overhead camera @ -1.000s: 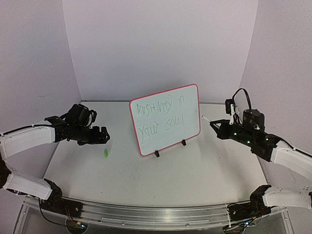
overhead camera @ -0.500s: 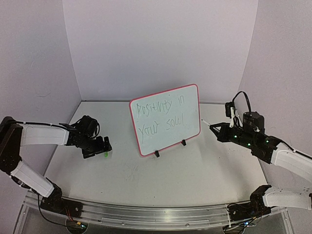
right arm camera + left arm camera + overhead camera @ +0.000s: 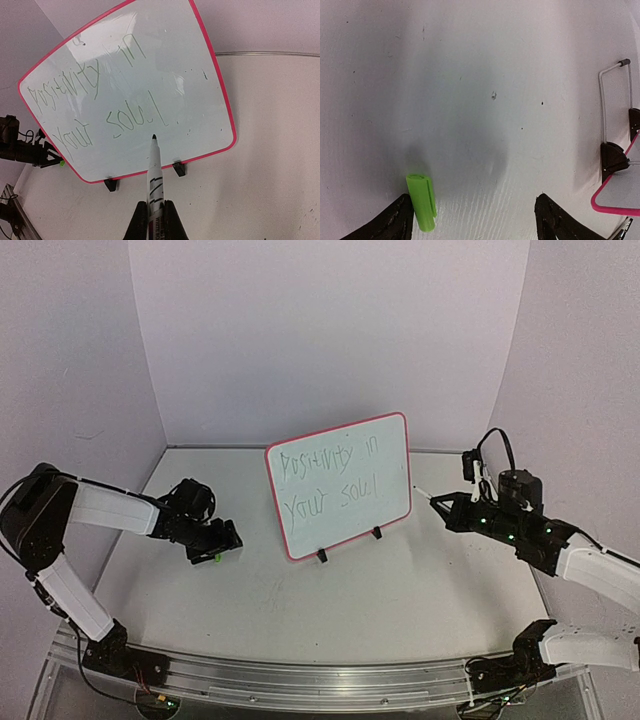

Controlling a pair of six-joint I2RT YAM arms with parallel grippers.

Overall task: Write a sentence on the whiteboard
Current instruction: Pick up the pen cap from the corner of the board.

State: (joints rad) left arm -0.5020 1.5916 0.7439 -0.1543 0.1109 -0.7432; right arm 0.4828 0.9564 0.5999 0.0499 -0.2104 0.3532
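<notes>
the whiteboard (image 3: 200, 115) shines glossy, the green cap (image 3: 421, 201) is smooth plastic — the table (image 3: 495, 60) matt and speckled.

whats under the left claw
A small green cap lies on the table between the fingers of the open left claw, beside one finger. From above, the claw hides most of the cap.

A robotics lab test cell: a white table (image 3: 400, 590) boxed in by plain pale walls (image 3: 330, 330) at 9, 12 and 3 o'clock, a metal rail (image 3: 300, 680) at 6 o'clock carrying the bolted bases of two arms (image 3: 100, 510), a loose cable (image 3: 495, 440) and green status lights (image 3: 510, 531) on the 3 o'clock arm, one small board (image 3: 390, 480) mid-table
</notes>
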